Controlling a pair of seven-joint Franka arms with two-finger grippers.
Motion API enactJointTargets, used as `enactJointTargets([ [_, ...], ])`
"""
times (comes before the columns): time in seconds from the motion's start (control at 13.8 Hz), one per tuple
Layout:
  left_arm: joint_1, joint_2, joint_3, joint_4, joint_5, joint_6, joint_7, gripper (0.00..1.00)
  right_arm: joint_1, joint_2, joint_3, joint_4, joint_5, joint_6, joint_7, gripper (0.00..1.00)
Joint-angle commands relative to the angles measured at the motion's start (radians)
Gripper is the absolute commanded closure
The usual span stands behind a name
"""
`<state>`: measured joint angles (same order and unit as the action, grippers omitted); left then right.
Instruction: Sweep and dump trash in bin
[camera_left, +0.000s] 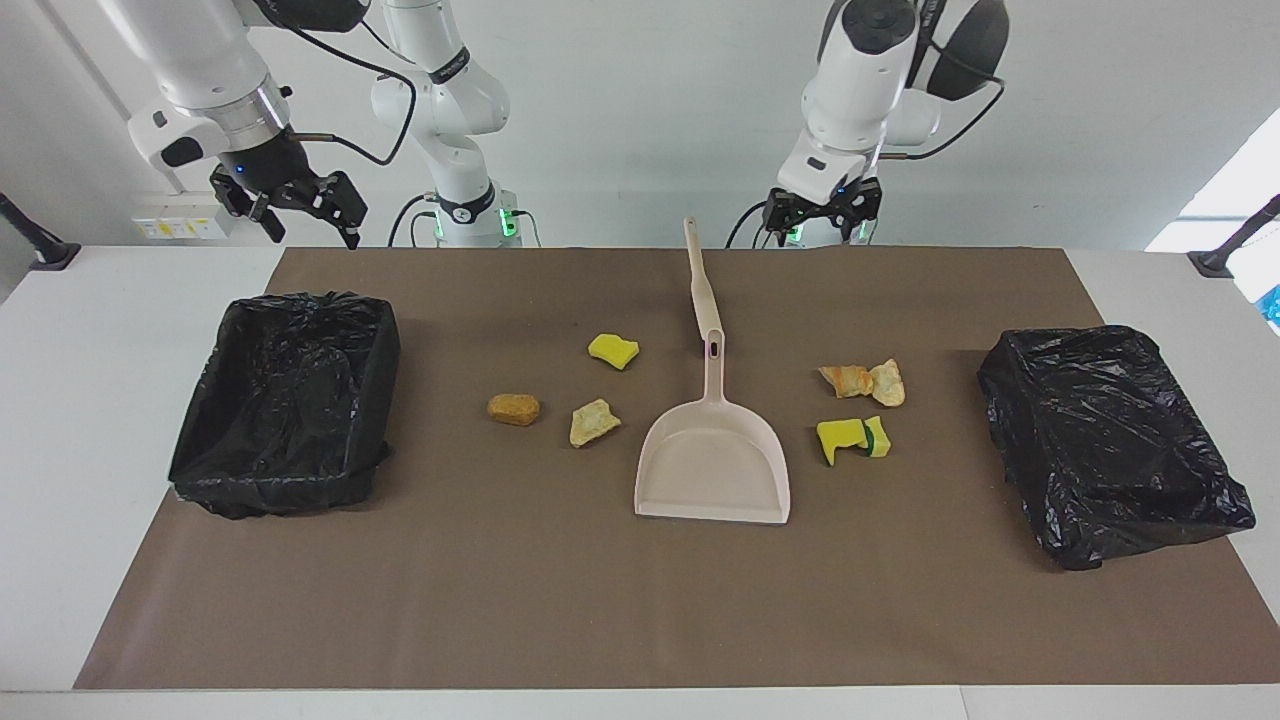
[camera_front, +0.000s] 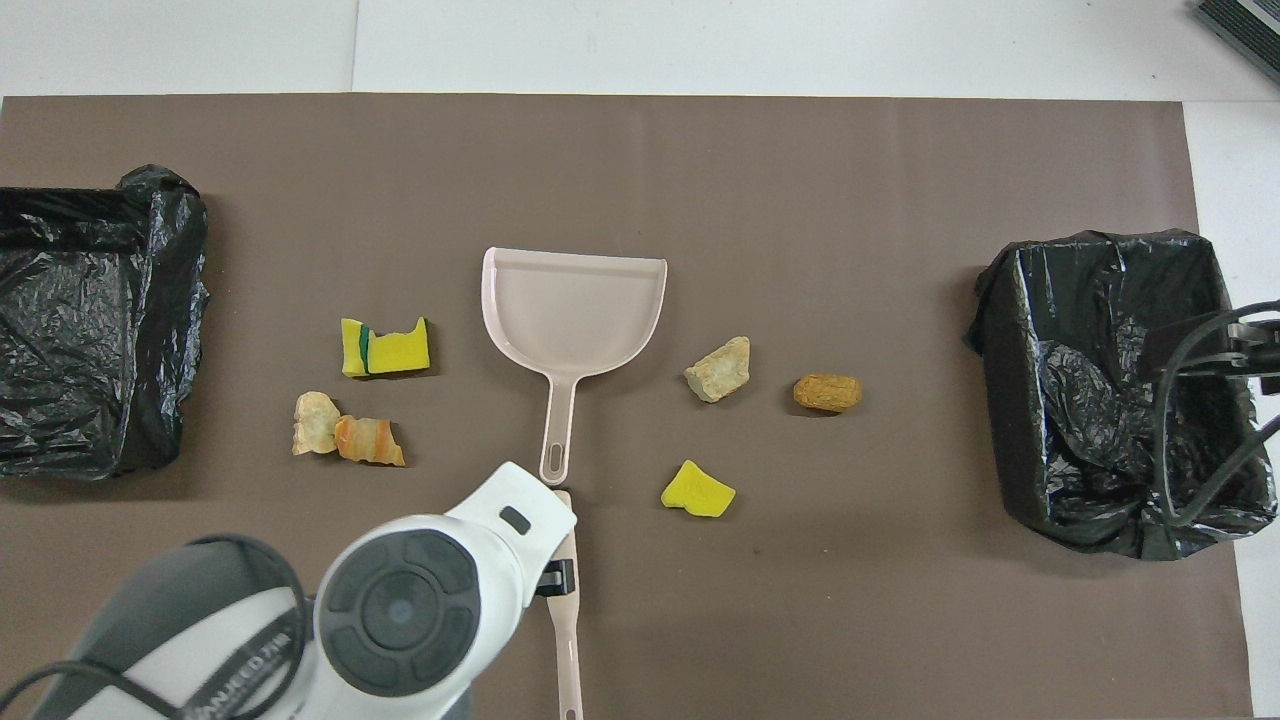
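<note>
Left gripper open, empty, up over brush handle, likely lining up a grab. Trash lies either side of dustpan below it. Right gripper open, waits above bin.

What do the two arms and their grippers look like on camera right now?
Both arms are glossy white with dark grey joint caps and black cables looping along them. The left gripper and right gripper are black, below silver wrist rings. Green lights glow at both bases; a small blue light shows on the right wrist.
</note>
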<state>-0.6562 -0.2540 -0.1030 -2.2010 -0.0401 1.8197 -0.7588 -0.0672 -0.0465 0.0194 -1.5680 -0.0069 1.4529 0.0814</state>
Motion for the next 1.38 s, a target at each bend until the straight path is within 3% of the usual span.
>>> enactJointTargets([
  [0.0,-0.121,-0.034,0.023,-0.164,-0.009,0.134,-0.082,0.00,-0.005,-0.013,0.001,-0.006,0.012,-0.006,-0.028,0.00],
  [0.15,-0.187,-0.034,0.023,-0.245,-0.009,0.240,-0.143,0.00,-0.005,-0.013,0.001,-0.006,0.013,-0.006,-0.028,0.00],
  [0.58,-0.295,0.006,0.022,-0.332,-0.012,0.374,-0.188,0.00,-0.005,-0.013,0.001,-0.006,0.013,-0.006,-0.026,0.00],
  [1.31,-0.290,0.006,0.025,-0.364,-0.014,0.409,-0.157,0.00,-0.005,-0.013,0.001,-0.004,0.012,-0.006,-0.026,0.00],
])
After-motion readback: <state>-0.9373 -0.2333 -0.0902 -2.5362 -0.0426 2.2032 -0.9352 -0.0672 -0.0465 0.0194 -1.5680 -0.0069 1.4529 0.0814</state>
